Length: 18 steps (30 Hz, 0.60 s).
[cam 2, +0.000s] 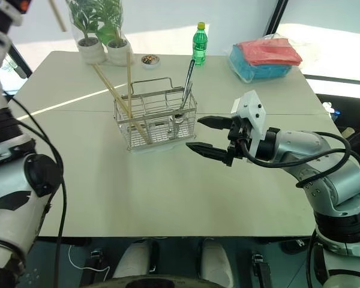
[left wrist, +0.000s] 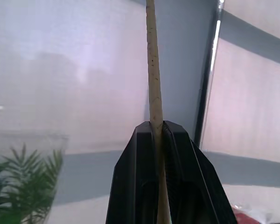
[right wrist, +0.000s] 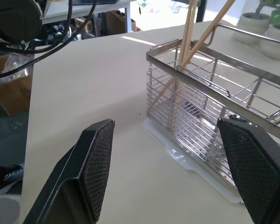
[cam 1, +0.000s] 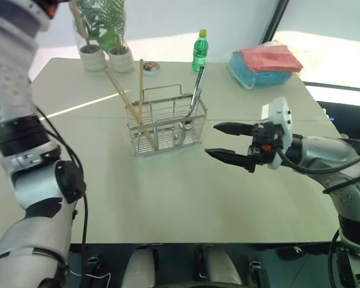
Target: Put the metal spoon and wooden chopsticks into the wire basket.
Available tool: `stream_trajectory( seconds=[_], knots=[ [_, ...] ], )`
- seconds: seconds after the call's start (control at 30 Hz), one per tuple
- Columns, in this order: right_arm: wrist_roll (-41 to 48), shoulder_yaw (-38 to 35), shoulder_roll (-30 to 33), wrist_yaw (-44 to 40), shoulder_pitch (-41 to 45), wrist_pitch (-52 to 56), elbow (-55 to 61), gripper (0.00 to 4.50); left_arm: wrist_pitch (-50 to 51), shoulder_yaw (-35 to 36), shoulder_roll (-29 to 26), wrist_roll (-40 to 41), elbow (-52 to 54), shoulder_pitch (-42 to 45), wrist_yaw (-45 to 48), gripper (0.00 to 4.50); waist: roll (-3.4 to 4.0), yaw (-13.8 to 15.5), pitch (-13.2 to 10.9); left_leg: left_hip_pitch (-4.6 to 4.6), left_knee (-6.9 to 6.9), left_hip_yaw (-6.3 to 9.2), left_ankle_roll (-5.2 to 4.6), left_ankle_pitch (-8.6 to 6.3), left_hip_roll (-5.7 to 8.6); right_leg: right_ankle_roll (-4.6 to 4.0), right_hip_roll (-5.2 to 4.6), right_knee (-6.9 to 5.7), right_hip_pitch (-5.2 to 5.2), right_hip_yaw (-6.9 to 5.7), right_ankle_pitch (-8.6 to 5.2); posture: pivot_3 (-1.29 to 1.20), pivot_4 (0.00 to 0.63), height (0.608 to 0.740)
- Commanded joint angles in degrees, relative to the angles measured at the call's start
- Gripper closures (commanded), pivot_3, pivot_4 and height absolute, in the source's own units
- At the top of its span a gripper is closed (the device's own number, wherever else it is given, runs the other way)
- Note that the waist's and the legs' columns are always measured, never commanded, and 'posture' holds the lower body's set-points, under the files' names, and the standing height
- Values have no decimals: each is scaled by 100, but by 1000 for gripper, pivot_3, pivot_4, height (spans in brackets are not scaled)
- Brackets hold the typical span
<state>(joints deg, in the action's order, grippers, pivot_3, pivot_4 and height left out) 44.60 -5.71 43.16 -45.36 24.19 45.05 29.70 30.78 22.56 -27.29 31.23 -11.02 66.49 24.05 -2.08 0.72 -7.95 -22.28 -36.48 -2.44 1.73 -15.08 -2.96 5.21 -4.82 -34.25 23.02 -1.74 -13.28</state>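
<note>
Wooden chopsticks (cam 1: 134, 102) stand leaning in the left end of the wire basket (cam 1: 165, 123), two or three sticks by the look of it, though where they cross the count is hard to settle; one more stick (left wrist: 154, 84) is clamped between the closed black fingers of the left gripper (left wrist: 158, 128), running straight out past the fingertips, and its upper length shows near the top left corner of the head views (cam 2: 56, 15), high above the table and well apart from the basket. Metal spoon (cam 1: 194, 99) sits upright in the right end of the same basket, bowl down among the wires and handle slanting up past the rim. The right gripper (cam 1: 228, 143) hangs level just beside that right end, its two fingers spread wide with nothing between them, tips pointing at the basket's side without touching it; from its wrist the wire grid lies just ahead, between the two textured pads (right wrist: 97, 161). Beyond the basket from this gripper stand a green bottle (cam 1: 199, 51), a small round dish (cam 1: 150, 68) and two potted plants (cam 1: 105, 36); farther along the back edge of the pale table (cam 1: 168, 198) lies a red cloth on a blue pack (cam 1: 265, 63).
</note>
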Motion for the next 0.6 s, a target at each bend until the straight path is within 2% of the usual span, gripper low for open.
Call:
stream_trajectory(
  seconds=[0.03, 0.13, 0.4, 0.6],
  knots=[
    [6, -244, -7, 177, 89, -115, 122, 864, -233, -474, 284, -102, 206, -363, 219, 4449, 6, -1, 1, 1, 0, 0, 0, 0, 0, 0, 0, 0, 0, 0, 0, 0, 150, 723],
    [12, -253, -5, 268, 63, -112, 155, 864, -182, -547, 447, -41, 264, -620, 173, 4449, 7, -32, -3, 0, 0, 0, 0, 0, -2, 0, 4, -1, 4, 2, 0, 0, 150, 723],
    [34, -376, -83, 574, -118, -108, 214, 864, 18, -925, 1002, -5, 1214, -1904, -192, 4449, 8, -3, -2, -4, 1, 2, -1, 0, -6, 0, 9, 1, 8, 3, 0, 0, 150, 723],
    [-20, -398, -89, 621, -91, -134, 68, 864, 28, -1071, 1027, -94, 1586, -2370, -277, 4449, 9, 2, -2, -5, -3, 5, -1, 0, -5, -2, 8, 2, 5, 4, -1, 0, 150, 723]
  ],
)
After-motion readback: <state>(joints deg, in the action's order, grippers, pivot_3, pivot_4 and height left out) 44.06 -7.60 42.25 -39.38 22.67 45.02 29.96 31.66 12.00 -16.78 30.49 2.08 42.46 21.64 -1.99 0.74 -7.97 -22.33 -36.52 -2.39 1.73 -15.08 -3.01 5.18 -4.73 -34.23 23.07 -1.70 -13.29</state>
